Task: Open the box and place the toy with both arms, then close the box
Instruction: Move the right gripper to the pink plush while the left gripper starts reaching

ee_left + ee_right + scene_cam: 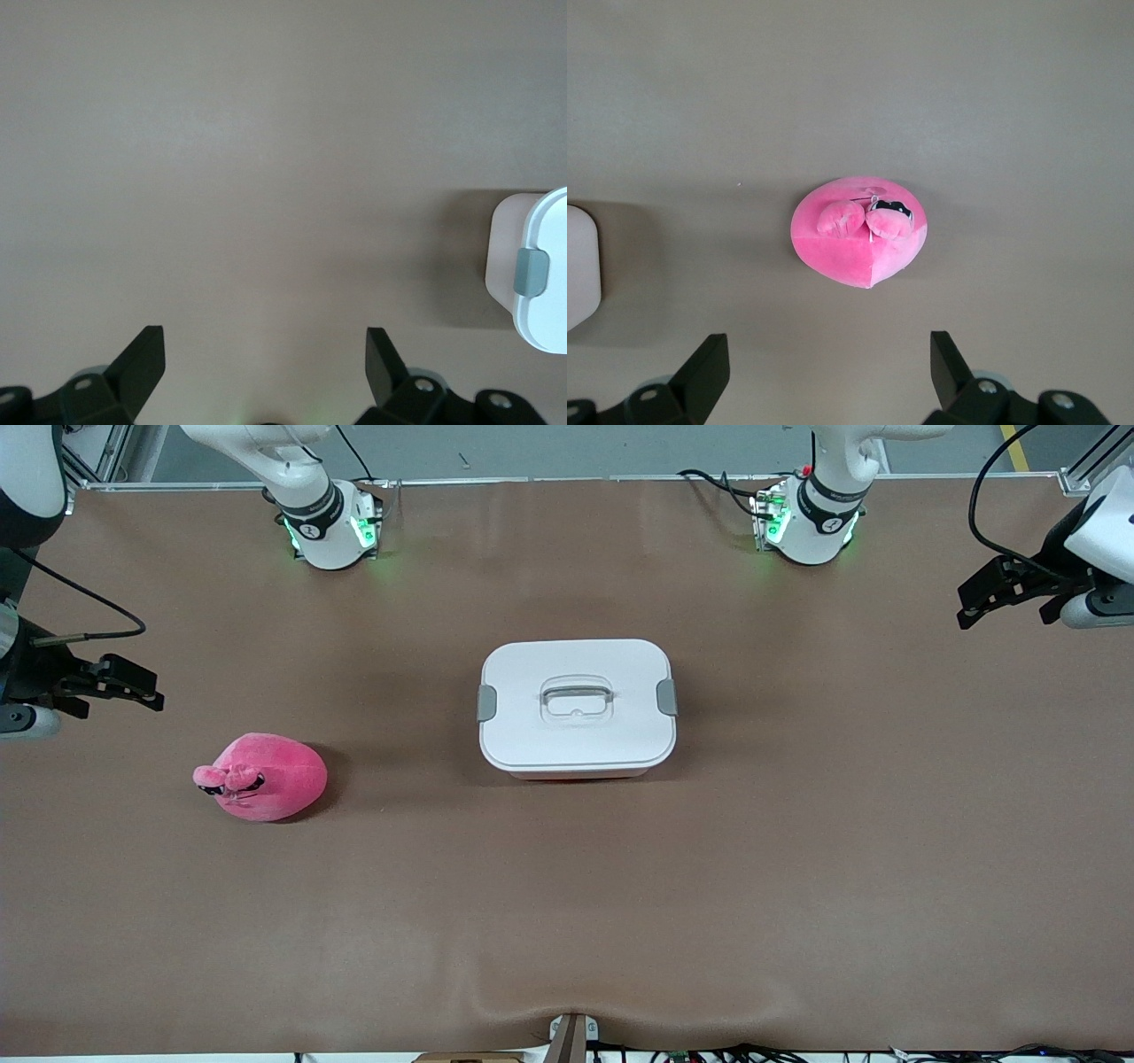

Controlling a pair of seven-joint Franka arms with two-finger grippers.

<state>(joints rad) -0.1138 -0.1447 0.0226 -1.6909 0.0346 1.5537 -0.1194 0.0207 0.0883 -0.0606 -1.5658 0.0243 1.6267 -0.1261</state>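
Note:
The box [577,707] stands shut at the table's middle, its white lid on and a grey clip [666,696] at each end. One end with a clip also shows in the left wrist view [534,273]. The pink plush toy [263,776] lies toward the right arm's end, nearer the front camera than the box; it also shows in the right wrist view [862,232]. My right gripper [133,686] hangs open and empty at its end of the table, over bare table beside the toy. My left gripper [988,598] hangs open and empty over its end of the table, away from the box.
The brown table cover [567,886] is bare around the box and toy. The two arm bases [332,522] stand along the table's edge farthest from the front camera. A small mount [571,1036] sits at the edge nearest it.

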